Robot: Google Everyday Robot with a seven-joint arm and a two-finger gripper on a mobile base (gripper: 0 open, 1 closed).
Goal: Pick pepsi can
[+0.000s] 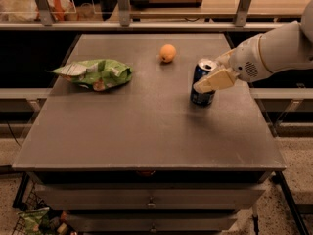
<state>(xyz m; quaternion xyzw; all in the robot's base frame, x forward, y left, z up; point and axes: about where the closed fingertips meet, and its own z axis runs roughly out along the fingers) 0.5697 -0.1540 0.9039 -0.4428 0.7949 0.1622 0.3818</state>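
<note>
The pepsi can (201, 96) is dark blue with a silver top and stands upright on the right side of the grey table (146, 126). My gripper (209, 82) comes in from the right on a white arm and sits right at the can. Its pale tip crosses the front of the can's upper half. The part of the gripper behind the can is hidden. The can's base rests on the table.
An orange fruit (167, 53) lies at the back, left of the can. A green chip bag (95, 73) lies at the left of the table. A shelf with metal posts (122, 4) runs behind the table. Drawers (146, 199) are under the table's front edge.
</note>
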